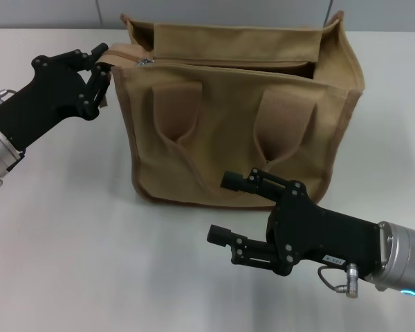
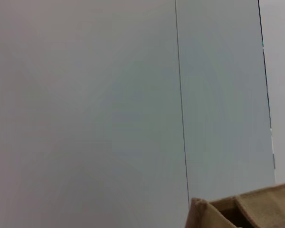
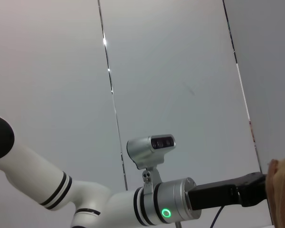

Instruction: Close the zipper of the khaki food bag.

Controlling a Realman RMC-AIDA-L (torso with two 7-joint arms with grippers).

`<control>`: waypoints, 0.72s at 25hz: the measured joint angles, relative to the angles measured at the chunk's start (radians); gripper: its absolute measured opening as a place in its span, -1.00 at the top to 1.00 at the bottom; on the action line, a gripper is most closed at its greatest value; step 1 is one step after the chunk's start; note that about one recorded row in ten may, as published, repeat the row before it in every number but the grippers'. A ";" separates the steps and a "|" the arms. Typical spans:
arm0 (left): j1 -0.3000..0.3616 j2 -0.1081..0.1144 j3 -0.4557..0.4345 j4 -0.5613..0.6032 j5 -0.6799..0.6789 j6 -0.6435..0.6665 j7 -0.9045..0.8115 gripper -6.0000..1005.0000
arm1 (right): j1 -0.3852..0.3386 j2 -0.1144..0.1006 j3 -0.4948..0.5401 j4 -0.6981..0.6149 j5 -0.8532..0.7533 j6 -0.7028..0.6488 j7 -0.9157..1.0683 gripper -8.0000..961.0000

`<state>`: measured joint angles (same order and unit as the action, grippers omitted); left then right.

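The khaki food bag stands upright mid-table with its top gaping open. The zipper runs along the near top edge, and its silver pull tab sits at the left end. My left gripper is at the bag's top left corner, closing on the fabric end there. My right gripper is open and empty, low in front of the bag and apart from it. A corner of the bag shows in the left wrist view. The right wrist view shows the left arm reaching to the bag's edge.
The bag stands on a white table. A grey panelled wall stands behind the table. The bag's two handle straps hang down its front face.
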<state>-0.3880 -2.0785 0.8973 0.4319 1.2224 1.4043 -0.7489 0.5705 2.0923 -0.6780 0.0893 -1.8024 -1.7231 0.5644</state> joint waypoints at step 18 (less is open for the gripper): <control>-0.038 0.001 -0.001 0.008 -0.030 0.137 -0.129 0.90 | -0.071 -0.003 0.275 -0.007 0.000 -0.181 -0.006 -0.59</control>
<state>-0.4264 -2.0779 0.8968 0.4398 1.1927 1.5416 -0.8784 0.4992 2.0896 -0.4029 0.0827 -1.8024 -1.9037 0.5584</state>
